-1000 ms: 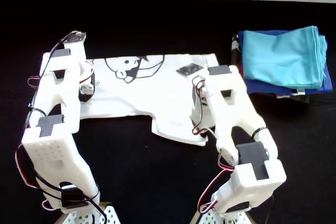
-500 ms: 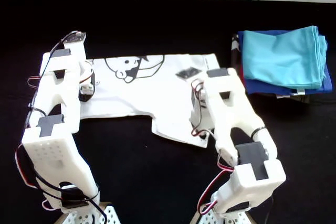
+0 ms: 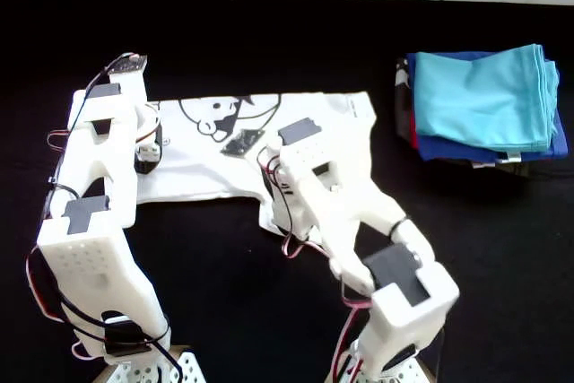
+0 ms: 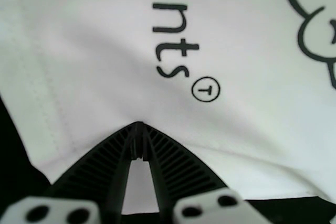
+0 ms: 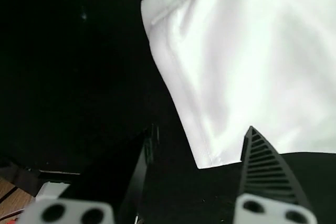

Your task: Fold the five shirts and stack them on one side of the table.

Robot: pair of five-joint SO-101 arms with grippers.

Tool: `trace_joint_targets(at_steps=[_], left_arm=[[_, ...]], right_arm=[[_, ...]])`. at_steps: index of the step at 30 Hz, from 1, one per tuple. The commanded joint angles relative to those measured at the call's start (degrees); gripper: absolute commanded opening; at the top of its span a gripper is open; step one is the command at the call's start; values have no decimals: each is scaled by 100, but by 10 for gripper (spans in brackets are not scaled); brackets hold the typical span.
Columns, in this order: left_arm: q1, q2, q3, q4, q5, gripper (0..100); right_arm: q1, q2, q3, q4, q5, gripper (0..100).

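Note:
A white shirt point(image 3: 215, 163) with a black print lies flat on the black table point(image 3: 224, 293). My left gripper point(image 4: 137, 129) is at the shirt's left edge point(image 3: 148, 157), fingertips pressed together on the white fabric point(image 4: 236, 35), which creases at the tips. My right gripper point(image 5: 202, 142) hangs open just above the table, over a hemmed corner of the shirt point(image 5: 247, 66) that lies between its fingers. In the high view the right arm point(image 3: 314, 186) leans over the flap that sticks out of the shirt's near edge.
At the right side of the table sits a stack of folded shirts point(image 3: 484, 96), turquoise on top, then blue, with red and black edges showing. Bare black table lies in front of the white shirt and behind it.
The right arm has swung left, from the shirt's right part to the flap at its near edge. The left arm and the shirt have stayed put.

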Motion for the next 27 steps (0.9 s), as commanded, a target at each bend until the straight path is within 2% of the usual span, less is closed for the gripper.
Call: trace_joint_targets(at_steps=[1, 11, 13, 15, 16, 17, 21, 27], left_arm=[[40, 22, -4, -114, 9, 8], [40, 22, -4, -114, 9, 8], [40, 22, -4, -114, 9, 8], [40, 22, -4, -114, 9, 8], [40, 22, -4, -114, 9, 8], [40, 22, -4, -114, 9, 8], [40, 22, -4, -114, 9, 8], [40, 22, -4, -114, 9, 8]], right_arm=[[-57, 497, -259, -127, 62, 255], [374, 1701, -1024, -462, 62, 240], [523, 1982, -1253, -462, 44, 157], [611, 2229, -1473, -426, 44, 19], [637, 2316, -1543, -409, 44, 1], [646, 2378, -1604, -365, 44, 25], [673, 2360, -1921, -84, 44, 7], [822, 2378, -3389, 1121, 62, 6]])
